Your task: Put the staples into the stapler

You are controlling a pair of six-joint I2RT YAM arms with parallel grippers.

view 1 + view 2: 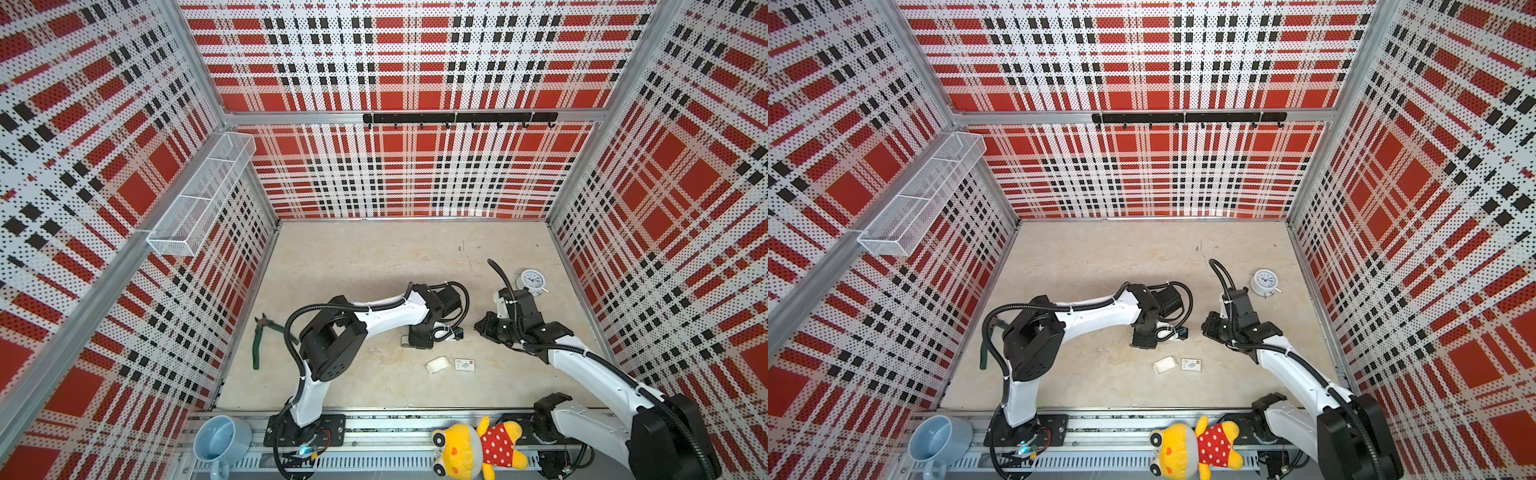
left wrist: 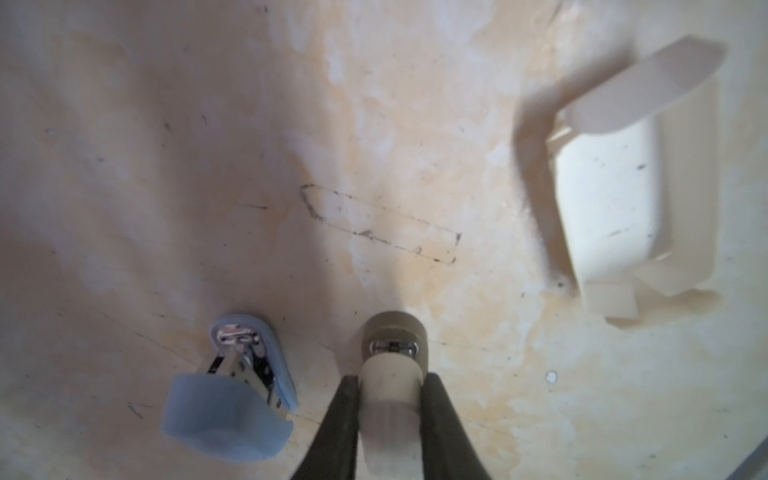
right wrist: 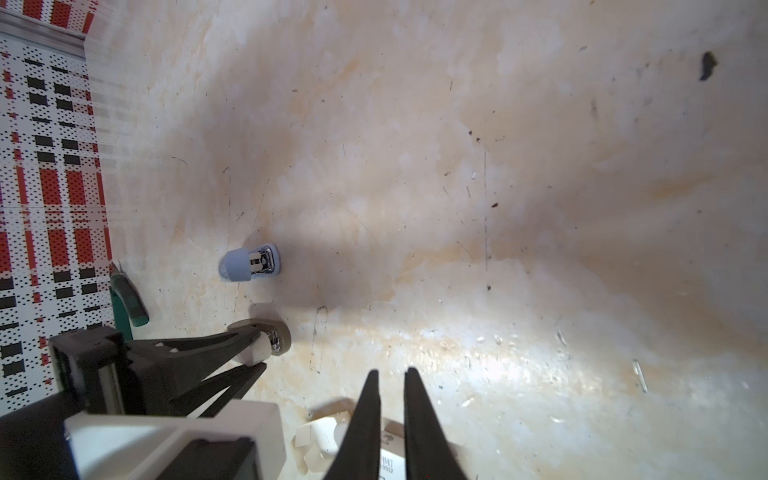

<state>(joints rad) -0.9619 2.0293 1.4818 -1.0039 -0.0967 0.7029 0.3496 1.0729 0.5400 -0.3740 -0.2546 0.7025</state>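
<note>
The light-blue stapler (image 2: pixel 232 399) stands open on its base on the floor, its silver inner channel showing, just beside my left gripper (image 2: pixel 390 378). That gripper is shut on a grey-beige stapler (image 2: pixel 392 345), not the blue one. The right wrist view shows both staplers, blue (image 3: pixel 249 266) and grey-beige (image 3: pixel 274 338). My right gripper (image 3: pixel 390 372) hovers over bare floor, behind and to the right of the white card tray (image 3: pixel 320 436), with a narrow gap between its fingers and nothing visible in it. The tray (image 2: pixel 611 199) looks empty. The staples are out of view. In both top views the left arm hides the blue stapler.
The printed white sleeve (image 1: pixel 464 365) lies beside the tray (image 1: pixel 438 365). Green pliers (image 1: pixel 259 332) lie by the left wall and a white clock (image 1: pixel 532 281) at the right. A plush toy (image 1: pixel 478 451) and a blue cup (image 1: pixel 220 440) rest on the front rail.
</note>
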